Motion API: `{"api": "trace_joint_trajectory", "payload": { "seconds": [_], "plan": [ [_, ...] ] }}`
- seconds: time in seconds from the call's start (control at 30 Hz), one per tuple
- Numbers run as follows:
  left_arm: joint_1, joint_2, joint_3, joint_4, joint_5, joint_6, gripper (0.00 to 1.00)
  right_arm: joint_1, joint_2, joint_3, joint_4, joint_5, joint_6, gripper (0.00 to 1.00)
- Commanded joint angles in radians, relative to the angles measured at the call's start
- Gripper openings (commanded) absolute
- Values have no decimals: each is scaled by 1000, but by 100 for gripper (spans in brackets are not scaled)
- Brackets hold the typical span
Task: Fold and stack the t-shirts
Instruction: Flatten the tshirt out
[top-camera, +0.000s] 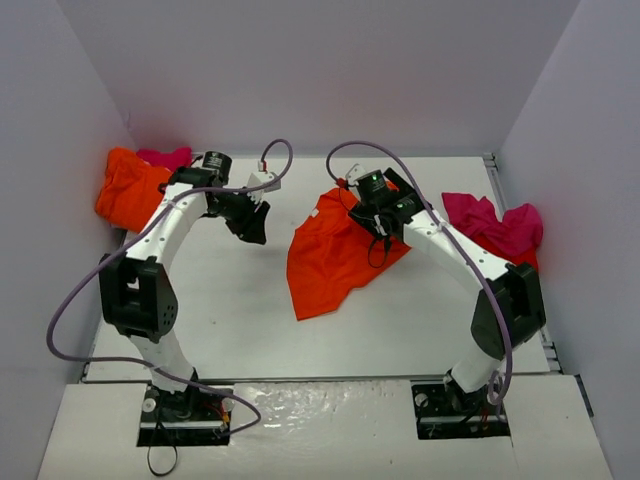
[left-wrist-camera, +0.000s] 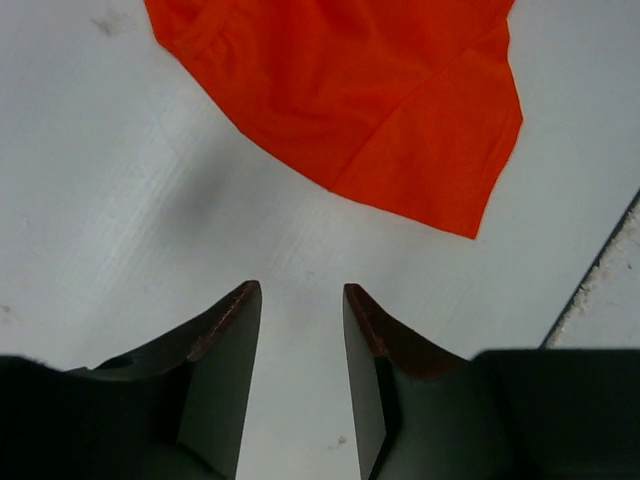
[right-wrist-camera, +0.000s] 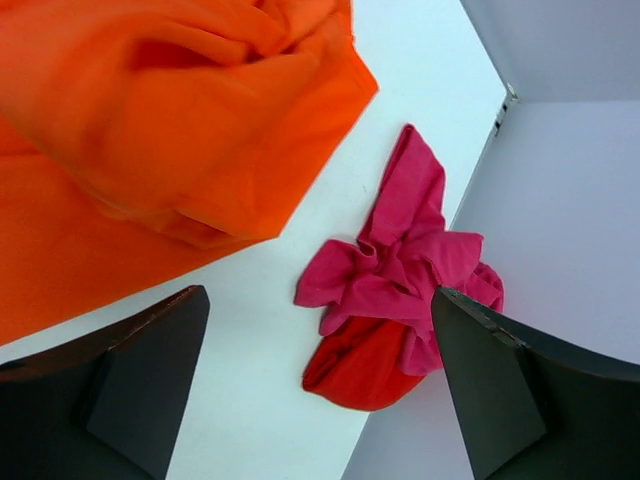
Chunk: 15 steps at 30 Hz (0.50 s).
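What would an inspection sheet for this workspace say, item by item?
Surface: white table, bare around the shirts.
Job's things: centre orange t-shirt lies loose and unfolded. The crumpled orange shirt sits at far left with the far-left magenta shirt behind it. The right magenta shirt is bunched over a red shirt by the right wall. No folded stack seen.
Clutter: nothing seen.
Grippers: left gripper is open and empty over bare table. Right gripper is open wide at the centre shirt's edge, gripping nothing.
Cables: purple cables loop along both arms.
Surroundings: plain walls on three sides.
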Motion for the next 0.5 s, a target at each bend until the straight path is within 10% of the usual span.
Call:
{"api": "trace_joint_trajectory", "payload": {
  "seconds": [0.0, 0.17, 0.23, 0.47],
  "plan": [
    [-23, 114, 177, 9, 12, -2, 36, -21, -85, -18, 5, 51, 27, 91],
    [-84, 296, 367, 31, -19, -40, 33, -72, -163, -33, 6, 76, 14, 58],
    [-111, 375, 418, 16, -10, -46, 17, -99, -203, -38, 6, 78, -2, 26],
    [-190, 537, 583, -14, 12, -43, 2, -176, -271, -68, 5, 65, 4, 25]
  ]
}}
